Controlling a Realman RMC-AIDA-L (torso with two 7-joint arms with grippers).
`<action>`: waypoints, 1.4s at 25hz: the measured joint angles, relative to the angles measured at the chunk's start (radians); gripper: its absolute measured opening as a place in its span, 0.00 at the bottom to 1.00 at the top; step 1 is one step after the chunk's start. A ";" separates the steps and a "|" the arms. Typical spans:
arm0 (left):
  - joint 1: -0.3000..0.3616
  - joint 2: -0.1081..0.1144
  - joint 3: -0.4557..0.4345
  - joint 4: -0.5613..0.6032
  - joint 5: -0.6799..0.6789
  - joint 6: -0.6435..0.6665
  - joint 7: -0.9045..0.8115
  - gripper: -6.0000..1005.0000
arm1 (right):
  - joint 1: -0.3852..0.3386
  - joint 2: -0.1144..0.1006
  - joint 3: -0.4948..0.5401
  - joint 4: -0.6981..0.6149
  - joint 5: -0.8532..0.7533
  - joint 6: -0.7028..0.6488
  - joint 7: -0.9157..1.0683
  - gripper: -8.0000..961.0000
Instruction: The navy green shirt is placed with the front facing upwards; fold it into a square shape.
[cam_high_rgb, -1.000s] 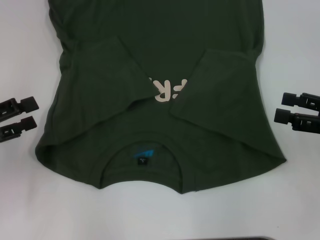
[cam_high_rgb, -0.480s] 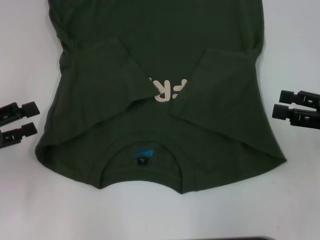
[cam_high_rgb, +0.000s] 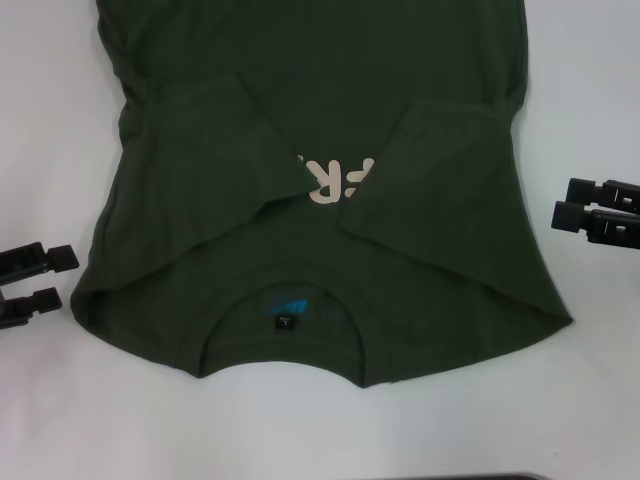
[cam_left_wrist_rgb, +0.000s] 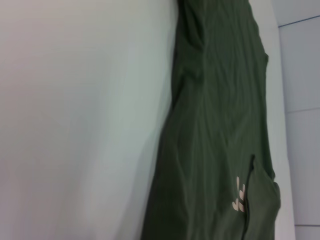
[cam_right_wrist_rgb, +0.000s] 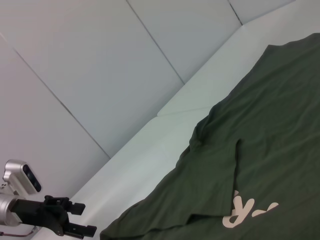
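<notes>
The left gripper sits at the left edge of the head view, low beside the shirt's near left corner. Its two black fingers are parted with white table showing between them, and they hold nothing. It is near the cloth but not touching it. The right wrist view also shows it far off, with its fingers spread over the table.

The right gripper is at the right edge, level with the folded sleeve. Its fingers stand a little apart and are empty. A strip of bare table separates it from the shirt's right side.

The shirt lies flat on the white table, front up, with its collar nearest the robot and a blue label inside it. Both sleeves are folded inward onto the chest, covering part of the cream lettering. The body runs away past the top of the head view.

Bare table lies open on both sides of the shirt and in front of the collar. In the left wrist view the shirt's long edge runs along the white surface.
</notes>
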 joint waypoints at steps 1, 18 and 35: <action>0.000 0.000 0.000 0.000 0.000 0.000 0.000 0.84 | 0.001 0.000 0.000 0.000 0.000 0.001 0.000 0.91; -0.026 -0.004 0.007 0.054 0.053 -0.065 -0.029 0.84 | 0.003 0.000 0.002 0.000 0.000 0.002 0.001 0.91; -0.035 0.002 0.002 0.065 0.076 -0.093 -0.032 0.84 | 0.003 -0.003 0.004 0.000 0.000 0.003 0.003 0.91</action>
